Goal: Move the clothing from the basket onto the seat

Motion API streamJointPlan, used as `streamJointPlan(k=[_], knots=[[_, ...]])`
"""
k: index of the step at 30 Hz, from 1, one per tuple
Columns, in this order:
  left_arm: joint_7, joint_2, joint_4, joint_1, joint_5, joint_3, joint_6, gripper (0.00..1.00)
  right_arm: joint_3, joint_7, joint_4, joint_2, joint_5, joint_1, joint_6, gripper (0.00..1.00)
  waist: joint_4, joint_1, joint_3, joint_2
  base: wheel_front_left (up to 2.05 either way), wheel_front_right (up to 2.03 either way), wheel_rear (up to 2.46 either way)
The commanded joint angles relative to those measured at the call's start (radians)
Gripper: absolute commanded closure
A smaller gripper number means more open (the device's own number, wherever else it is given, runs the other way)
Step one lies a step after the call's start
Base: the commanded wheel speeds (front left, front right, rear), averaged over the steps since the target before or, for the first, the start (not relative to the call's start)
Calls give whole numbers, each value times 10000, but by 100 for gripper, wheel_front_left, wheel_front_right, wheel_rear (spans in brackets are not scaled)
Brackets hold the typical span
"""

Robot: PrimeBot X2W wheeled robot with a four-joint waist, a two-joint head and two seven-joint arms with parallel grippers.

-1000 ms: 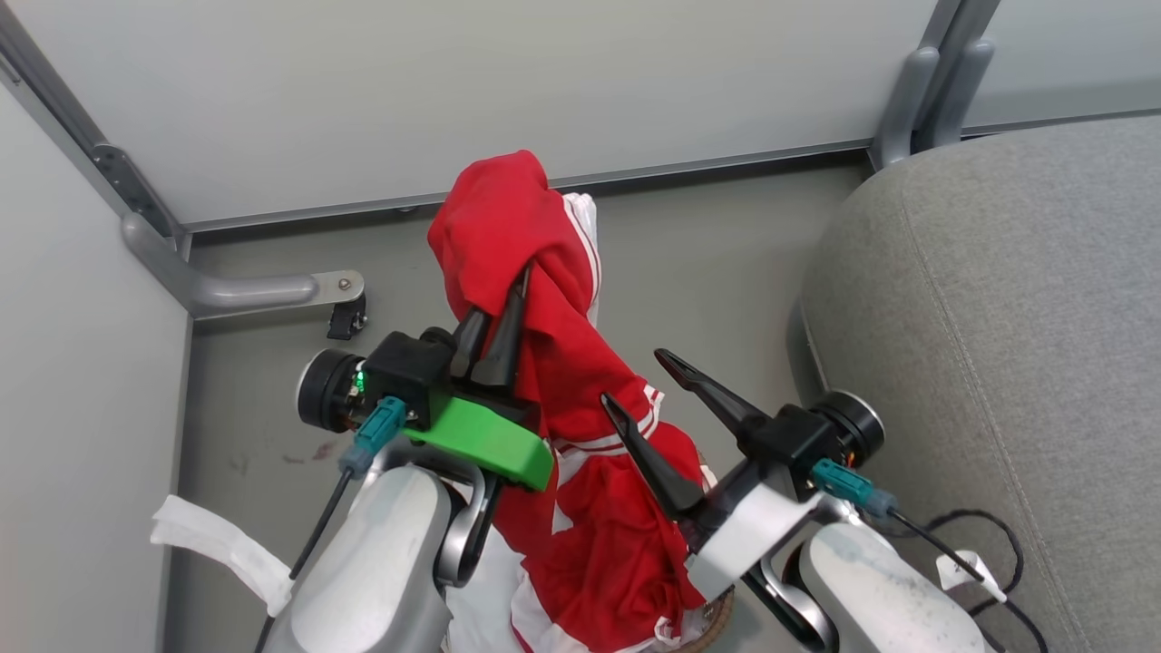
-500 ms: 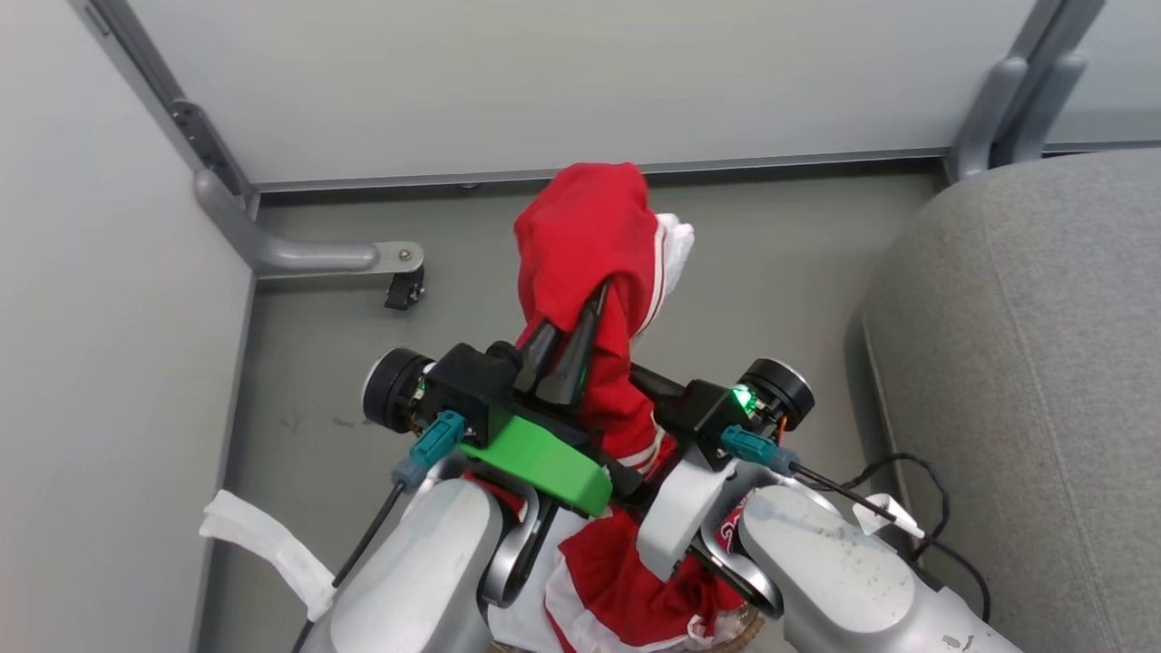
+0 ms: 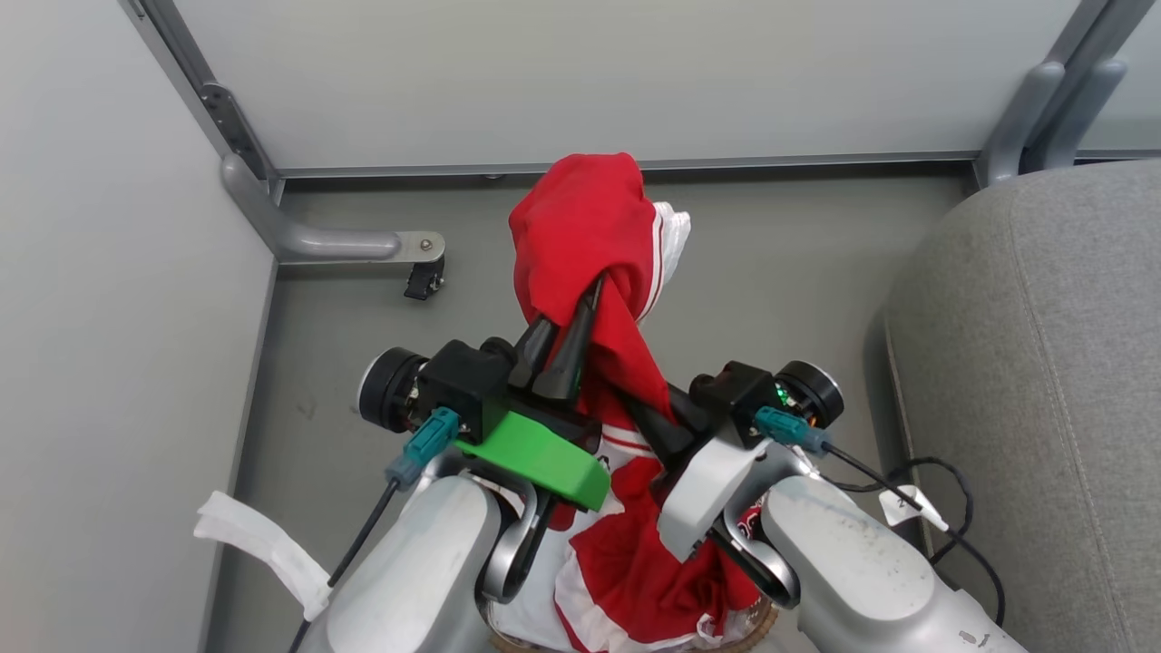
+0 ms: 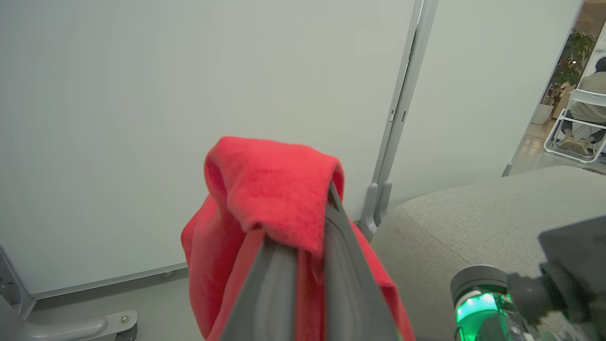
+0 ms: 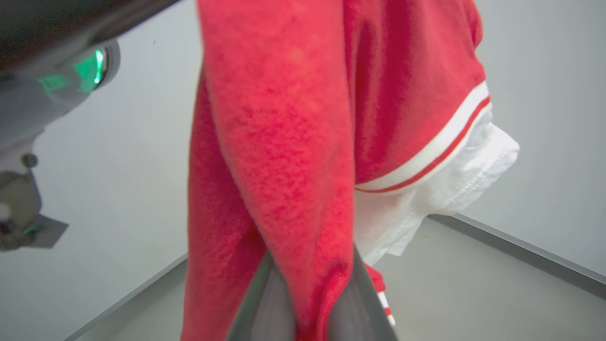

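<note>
R gripper [image 3: 639, 410] now tight on clothing [image 3: 580, 227]

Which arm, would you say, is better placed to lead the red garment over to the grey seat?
Probably the right: both pincers are shut on the red garment, but the right pincer sits nearer the grey seat, on the robot's right; the left pincer is farther.

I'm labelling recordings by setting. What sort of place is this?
Probably an office or lab bay staged as a living room: pale partition panels on a wheeled metal foot, a grey sofa seat, a person seated beyond.
</note>
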Motion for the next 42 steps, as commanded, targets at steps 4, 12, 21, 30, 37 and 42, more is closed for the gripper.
streamJointPlan(k=[4,12,21,30,37,42], knots=[[-2,21,53,106,244,275,93,0,-739,-7,-467,-45,-102,433,-12,100,-490,0,49,0,0,0,0],[0,24,506,477,731,811,-4,0,-1948,-9,-1453,-40,-150,1327,-12,100,-2009,0,-41,0,0,0,0],[-2,27,859,821,1189,1314,-268,0,-2760,-8,-2337,-26,-175,2100,-12,100,-4325,0,1,0,0,0,0],[0,30,986,1056,1453,1625,-408,0,-3272,-8,-2857,-32,-328,2470,-12,100,-6155,0,44,0,0,0,0],[-1,34,872,1080,1659,1439,-533,0,-4093,-8,-3243,-203,-928,1901,-12,100,-6768,0,408,0,0,0,0],[-1,42,919,854,1804,1275,-613,0,-4626,-8,-3541,-1092,-1373,702,-12,100,-6790,0,997,0,0,0,0]])
